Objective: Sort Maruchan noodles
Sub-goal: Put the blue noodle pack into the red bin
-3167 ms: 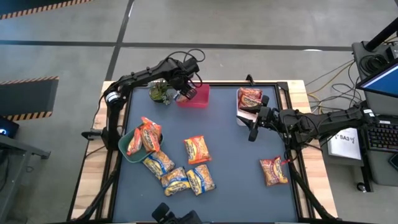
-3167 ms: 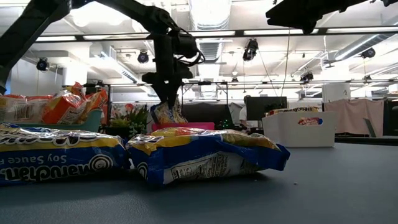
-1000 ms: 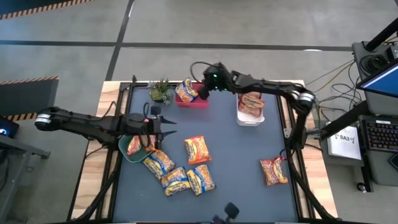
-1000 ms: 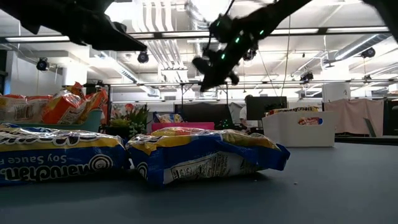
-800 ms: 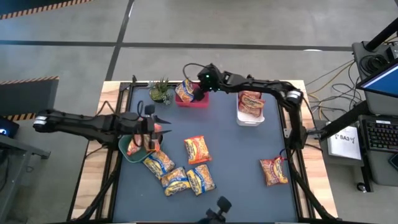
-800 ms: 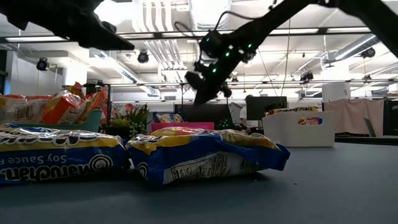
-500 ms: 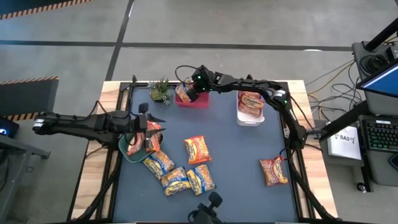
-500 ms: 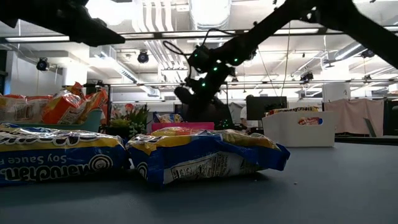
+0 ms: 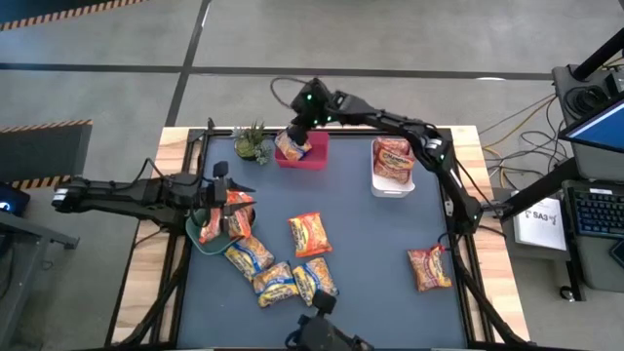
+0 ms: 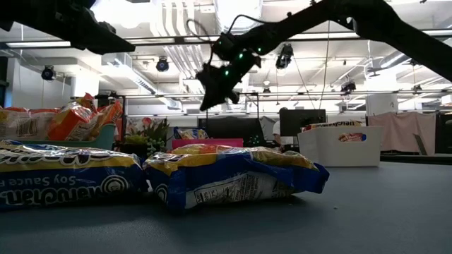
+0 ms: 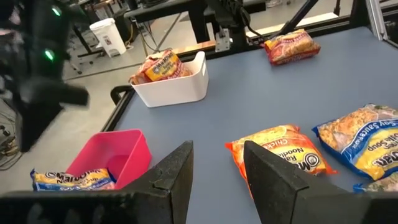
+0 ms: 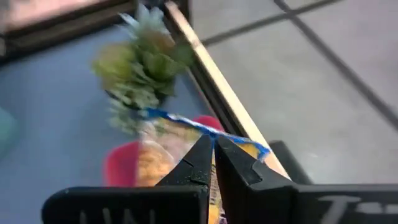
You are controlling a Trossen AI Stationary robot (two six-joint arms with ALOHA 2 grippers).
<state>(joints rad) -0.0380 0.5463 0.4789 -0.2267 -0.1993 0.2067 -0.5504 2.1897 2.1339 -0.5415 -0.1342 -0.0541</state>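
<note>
Worktop (image 9: 370,244) half sorted: five packets loose; right claw (image 9: 294,134) shut, empty, above pink bin (image 9: 314,156); left claw (image 11: 217,165) parted, empty.

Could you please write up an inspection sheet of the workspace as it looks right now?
Surface: dark blue table, wooden edges.
Job's things: noodle packets loose on the table; one in the pink bin, some in the white bin and teal bowl.
Clutter: small green plant.
Grippers: right gripper shut above the pink bin; left gripper open over the teal bowl.
Cables: cables right of the table.
Surroundings: concrete floor, desk with keyboard.
</note>
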